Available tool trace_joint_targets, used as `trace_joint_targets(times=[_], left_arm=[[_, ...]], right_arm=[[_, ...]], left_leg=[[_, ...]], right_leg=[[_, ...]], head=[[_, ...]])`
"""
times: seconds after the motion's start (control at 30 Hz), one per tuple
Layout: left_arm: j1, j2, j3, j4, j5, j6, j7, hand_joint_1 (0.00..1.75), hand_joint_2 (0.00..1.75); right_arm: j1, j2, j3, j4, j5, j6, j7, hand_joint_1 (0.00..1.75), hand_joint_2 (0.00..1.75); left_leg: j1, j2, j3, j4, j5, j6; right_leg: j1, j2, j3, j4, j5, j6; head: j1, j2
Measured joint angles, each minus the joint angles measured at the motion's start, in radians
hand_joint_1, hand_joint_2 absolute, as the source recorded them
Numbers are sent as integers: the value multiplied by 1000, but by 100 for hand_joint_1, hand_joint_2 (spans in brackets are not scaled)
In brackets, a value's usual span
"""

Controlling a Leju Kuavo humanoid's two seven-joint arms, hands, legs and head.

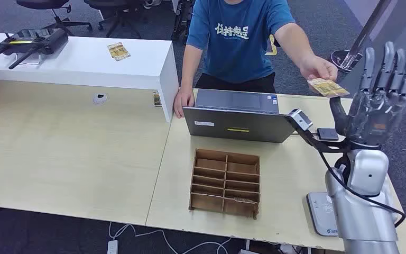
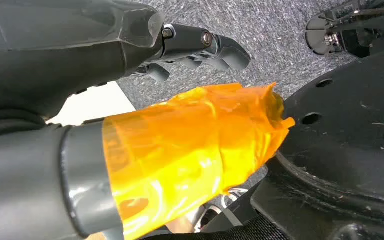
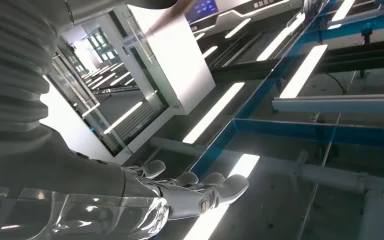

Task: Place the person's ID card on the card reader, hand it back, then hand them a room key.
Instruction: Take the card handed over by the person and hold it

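Pale wood makes up the bench (image 1: 74,153), the biggest thing in my head view, with a white raised counter (image 1: 84,63) running along its far left edge. Behind the far edge stands a person (image 1: 238,42) in a blue shirt, one hand on the bench beside the grey laptop (image 1: 238,124), the other arm stretched out toward my right side. Nearer me, just in front of the laptop, sits a brown cardboard divider tray (image 1: 225,182). At the near right corner lies the white card reader (image 1: 322,214), partly hidden behind my right arm.

My right hand (image 1: 378,100) is raised upright over the far right part of the bench, fingers (image 1: 386,63) straight and apart, holding nothing. My left hand (image 2: 130,60) hangs low (orange tape on its thumb); its fingers look open and nearly straight with nothing in them, though I cannot tell for sure.

Smallest of all is the ID card (image 1: 328,88), pinched in the person's outstretched hand (image 1: 317,67), just beside my right hand but not touching it. I judge it light, thin, stiff and slick, so it could slip from a loose hold. I would take its free edge, the one pointing toward me, between thumb and fingers, clear of the person's grip.
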Motion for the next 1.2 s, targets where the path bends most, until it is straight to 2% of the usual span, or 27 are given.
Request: trace_joint_targets(times=[0.2,0.33,0.47,0.77,1.2], left_arm=[[0,6,0,0,-9,-1,0,0,0],[-1,11,0,0,-25,-6,0,0,0],[-4,17,0,0,-39,-13,0,0,0],[-5,19,0,0,-45,-13,0,0,0],[-5,11,0,0,-51,-2,0,0,0]], right_arm=[[-65,-33,94,73,0,9,44,0,175],[-131,-60,191,125,0,62,108,0,175],[-197,-66,247,194,-6,102,95,0,175],[-218,-66,262,252,-45,81,59,0,175],[-160,-78,243,232,-93,41,21,0,175]], left_leg=[[0,0,-1,0,0,0],[0,0,-1,0,0,0],[0,-1,-1,0,1,0],[0,-1,-1,0,1,0],[0,-1,-1,0,1,0]], right_leg=[[0,0,0,0,0,0],[0,0,0,0,0,0],[0,0,-1,0,1,0],[0,-1,-1,0,1,0],[0,-1,-1,0,1,0]], head=[[0,0],[0,0],[0,0],[0,0],[0,0]])
